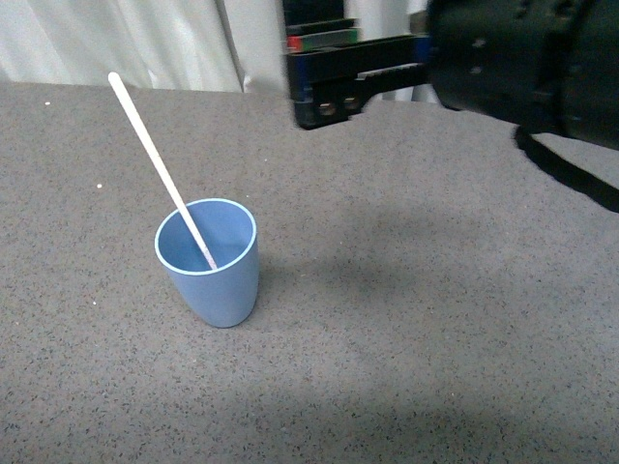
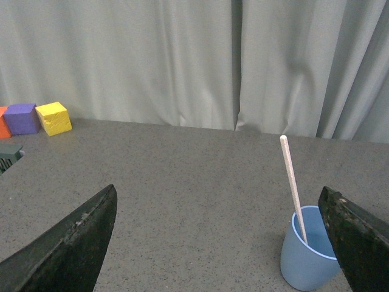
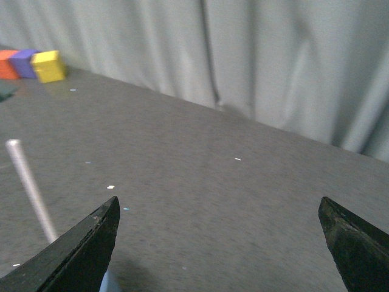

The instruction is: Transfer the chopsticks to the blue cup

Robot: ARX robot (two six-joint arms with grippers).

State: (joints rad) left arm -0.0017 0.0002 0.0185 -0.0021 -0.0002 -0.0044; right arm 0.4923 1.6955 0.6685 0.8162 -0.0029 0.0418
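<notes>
The blue cup (image 1: 208,266) stands upright on the grey table. The chopstick (image 1: 155,159) stands in it, leaning up and away to the far left. My right gripper (image 1: 319,89) hangs open and empty above the table, behind and to the right of the cup. In the right wrist view the gripper (image 3: 219,201) is wide open, with the chopstick's top (image 3: 30,188) beside one finger. My left gripper (image 2: 217,190) is open and empty. In its view the cup (image 2: 307,258) and chopstick (image 2: 292,182) sit just inside one finger (image 2: 358,237).
Orange (image 2: 3,121), purple (image 2: 23,117) and yellow (image 2: 53,117) blocks stand at the table's far edge by the grey curtain (image 2: 182,61). They also show in the right wrist view (image 3: 48,66). A dark object (image 2: 9,155) lies near them.
</notes>
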